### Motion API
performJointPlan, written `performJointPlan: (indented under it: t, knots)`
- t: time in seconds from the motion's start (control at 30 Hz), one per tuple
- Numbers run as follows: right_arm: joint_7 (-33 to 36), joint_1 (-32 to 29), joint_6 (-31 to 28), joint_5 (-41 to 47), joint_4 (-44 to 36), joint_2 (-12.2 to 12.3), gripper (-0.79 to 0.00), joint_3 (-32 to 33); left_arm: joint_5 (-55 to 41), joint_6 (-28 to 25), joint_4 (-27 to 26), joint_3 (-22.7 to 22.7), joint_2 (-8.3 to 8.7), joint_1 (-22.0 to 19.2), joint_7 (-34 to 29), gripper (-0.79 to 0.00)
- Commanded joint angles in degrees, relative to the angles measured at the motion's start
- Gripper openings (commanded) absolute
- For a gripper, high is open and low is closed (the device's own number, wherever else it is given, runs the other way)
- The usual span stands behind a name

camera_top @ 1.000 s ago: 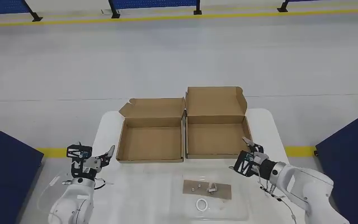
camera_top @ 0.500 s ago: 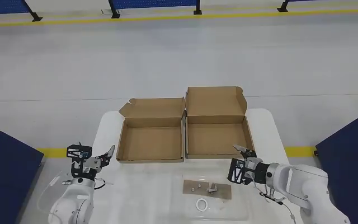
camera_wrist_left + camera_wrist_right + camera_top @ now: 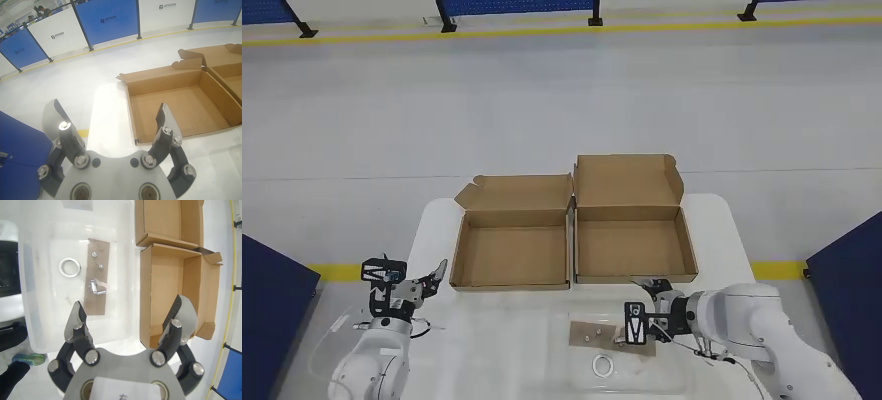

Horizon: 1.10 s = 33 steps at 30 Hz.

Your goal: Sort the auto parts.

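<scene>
**Both claws wide open, nothing held.**
The right claw (image 3: 128, 300) is held above the right end of a brown card (image 3: 96, 306) in the clear tray (image 3: 34, 313). A bracket (image 3: 96, 289) and two bolts (image 3: 94, 254) lie on the card, with a ring (image 3: 69, 267) beside it. The left claw (image 3: 109, 103) is held at the left of the table (image 3: 492, 320), near two open boxes (image 3: 510, 255).

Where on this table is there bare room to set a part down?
The left box and right box are empty; the table between left gripper and tray is bare. Crowded: brown plate with bracket and bolts, ring beside it, right gripper close.
</scene>
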Motion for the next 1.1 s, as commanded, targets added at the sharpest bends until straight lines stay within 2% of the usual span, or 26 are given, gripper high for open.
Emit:
performJointPlan:
  t: [0.0,0.13,0.3,0.5,0.77,1.07]
  knots:
    - [0.07,-0.03,0.0,0.03,-0.05,-0.03,0.0,0.05,0.0,0.0,0.0,0.0,0.0,0.0,0.0,0.0]
    - [0.04,-0.14,0.0,-0.72,-0.94,0.1,0.0,-1.53,0.0,0.0,0.0,0.0,0.0,0.0,0.0,0.0]
    - [0.06,3.09,0.0,0.57,0.62,1.34,0.0,-5.98,0.0,0.0,0.0,0.0,0.0,0.0,0.0,0.0]
    - [0.08,10.05,0.0,-0.1,5.37,4.89,0.0,-15.34,0.0,0.0,0.0,0.0,0.0,0.0,0.0,0.0]
    - [4.17,21.54,4.09,9.36,7.37,9.8,0.0,-28.23,0.0,0.0,0.0,0.0,0.0,0.0,0.0,0.0]
    - [4.17,21.54,4.09,9.36,7.37,9.8,0.0,-28.23,0.0,0.0,0.0,0.0,0.0,0.0,0.0,0.0]
